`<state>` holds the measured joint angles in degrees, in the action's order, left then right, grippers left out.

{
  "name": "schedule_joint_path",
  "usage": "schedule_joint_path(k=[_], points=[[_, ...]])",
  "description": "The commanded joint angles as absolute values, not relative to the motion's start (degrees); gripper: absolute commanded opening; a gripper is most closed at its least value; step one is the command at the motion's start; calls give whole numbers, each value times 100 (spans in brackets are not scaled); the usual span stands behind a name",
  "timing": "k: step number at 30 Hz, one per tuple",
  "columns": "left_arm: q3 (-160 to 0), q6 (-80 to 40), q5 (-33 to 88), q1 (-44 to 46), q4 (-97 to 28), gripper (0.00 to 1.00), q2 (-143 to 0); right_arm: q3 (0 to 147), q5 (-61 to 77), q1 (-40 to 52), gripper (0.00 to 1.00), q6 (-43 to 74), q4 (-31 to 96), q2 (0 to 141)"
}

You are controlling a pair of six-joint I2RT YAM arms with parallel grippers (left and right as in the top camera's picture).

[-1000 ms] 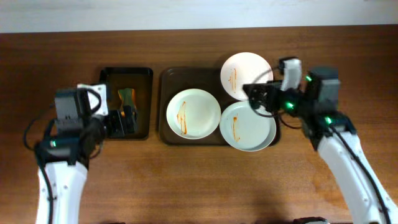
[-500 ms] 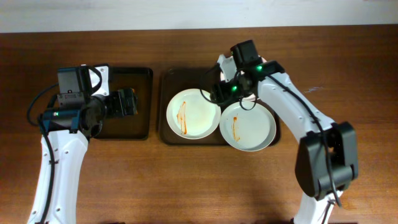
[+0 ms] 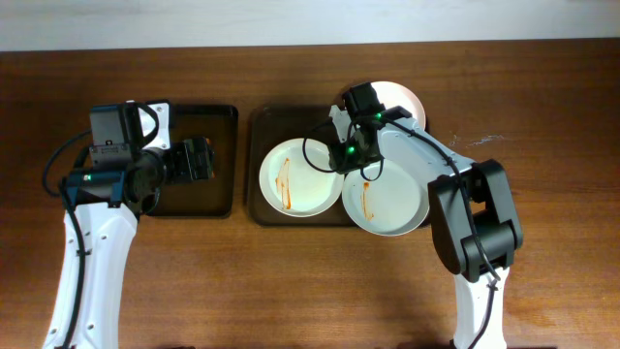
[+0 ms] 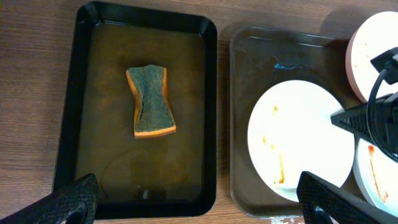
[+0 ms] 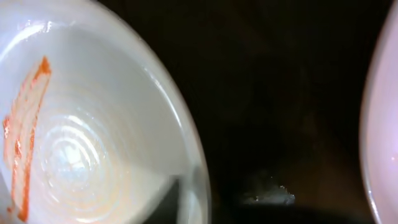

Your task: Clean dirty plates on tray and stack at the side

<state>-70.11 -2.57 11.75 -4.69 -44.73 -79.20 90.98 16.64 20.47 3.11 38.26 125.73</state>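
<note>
The middle plate (image 3: pixel 295 179) lies on the brown tray (image 3: pixel 262 121), at 9 o'clock from the right pincer (image 3: pixel 351 157), which is right at its rim. I cannot tell if that pincer pinches it. The left pincer (image 3: pixel 199 160) is spread wide, farther off near the sponge (image 4: pixel 151 101).

On my right wrist feed the plate (image 5: pixel 93 155) is smooth, glossy glaze with faint concentric rings. The brown tray (image 4: pixel 239 93) and black tray (image 4: pixel 65 124) look like shiny plastic. The sponge (image 4: pixel 151 101) shows rough green scrub fibre over yellow foam. The table (image 3: pixel 291 281) is matt wood grain.
</note>
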Motion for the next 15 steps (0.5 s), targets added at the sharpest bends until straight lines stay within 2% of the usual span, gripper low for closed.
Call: schedule_joint_path(k=[1, 7, 15], points=[[-7131, -167, 1155, -510, -4458, 100, -7940, 9251, 1614, 2106, 4, 722, 3809, 12728], [-7131, -169, 1155, -510, -4456, 100, -7966, 9463, 1166, 2104, 4, 2045, 3747, 12728], [-7131, -169, 1157, -504, -4506, 100, -8149, 9461, 1146, 2104, 4, 2047, 3656, 12728]])
